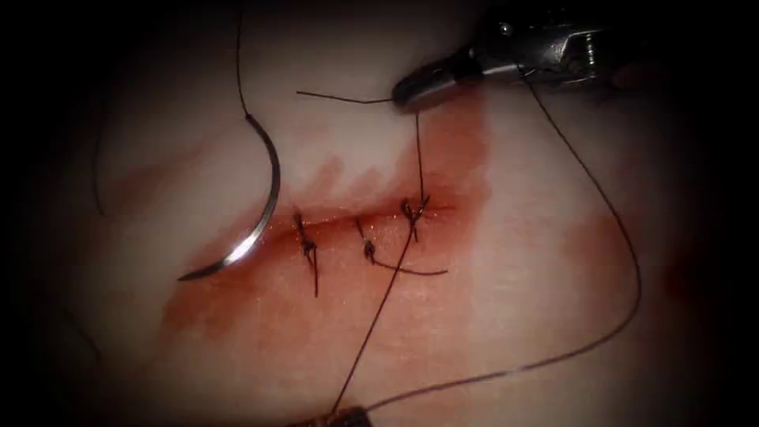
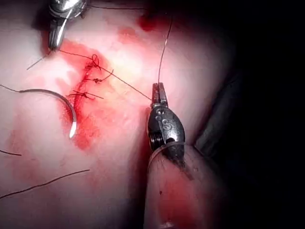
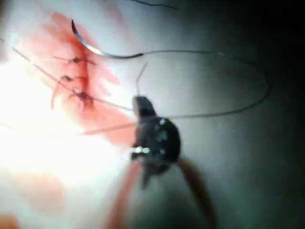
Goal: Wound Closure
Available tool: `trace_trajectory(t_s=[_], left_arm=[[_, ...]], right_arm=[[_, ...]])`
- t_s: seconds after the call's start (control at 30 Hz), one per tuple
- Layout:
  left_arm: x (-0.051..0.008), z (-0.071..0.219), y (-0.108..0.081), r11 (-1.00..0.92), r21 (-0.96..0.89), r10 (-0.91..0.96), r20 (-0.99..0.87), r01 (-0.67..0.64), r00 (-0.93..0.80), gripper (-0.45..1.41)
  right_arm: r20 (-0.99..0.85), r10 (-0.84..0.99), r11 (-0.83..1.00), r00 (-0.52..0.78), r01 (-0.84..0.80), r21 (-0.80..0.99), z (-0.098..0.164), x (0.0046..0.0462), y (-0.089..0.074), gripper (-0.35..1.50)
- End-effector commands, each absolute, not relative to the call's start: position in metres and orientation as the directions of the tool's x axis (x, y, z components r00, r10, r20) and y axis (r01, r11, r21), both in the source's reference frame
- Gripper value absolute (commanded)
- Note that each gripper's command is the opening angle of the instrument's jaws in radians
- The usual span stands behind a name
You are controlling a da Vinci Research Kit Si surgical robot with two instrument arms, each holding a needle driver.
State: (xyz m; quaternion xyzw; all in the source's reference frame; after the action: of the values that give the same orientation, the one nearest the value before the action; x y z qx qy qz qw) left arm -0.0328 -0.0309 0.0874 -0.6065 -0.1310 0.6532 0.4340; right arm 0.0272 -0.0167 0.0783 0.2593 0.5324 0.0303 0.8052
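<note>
- At eleven o'clock of the cut (image 1: pixel 356 217), the needle (image 1: pixel 257 213) lies free on the tissue (image 1: pixel 514 300).
- Right tool (image 1: pixel 407 93) grips the thread (image 1: pixel 419 150) at twelve.
- Left tool (image 2: pixel 158 90) clamps thread at six.

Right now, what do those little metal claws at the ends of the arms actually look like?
Each is small and metallic. The right arm's tool has smooth, rounded silver jaws on a darker hinged wrist. The left arm's tool has slim jaws on a bulbous dark steel wrist stamped with an S, set on a rounded shaft.
</note>
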Motion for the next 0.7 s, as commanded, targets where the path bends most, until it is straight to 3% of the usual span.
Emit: trace_trajectory(t_s=[0.03,0.7], left_arm=[[-0.0336,0.0877,-0.0319,-0.586,-0.704,0.731,-0.673,-0.401,0.113,-0.45],[-0.0360,0.0860,-0.0381,-0.581,-0.734,0.755,-0.648,-0.352,0.106,-0.45]], right_arm=[[-0.844,0.323,0.868,0.429,0.222,0.445,0.0789,0.0279,-0.0169,-0.35],[-0.836,0.349,0.909,0.423,0.061,0.411,0.0792,0.0275,-0.0159,-0.35]])
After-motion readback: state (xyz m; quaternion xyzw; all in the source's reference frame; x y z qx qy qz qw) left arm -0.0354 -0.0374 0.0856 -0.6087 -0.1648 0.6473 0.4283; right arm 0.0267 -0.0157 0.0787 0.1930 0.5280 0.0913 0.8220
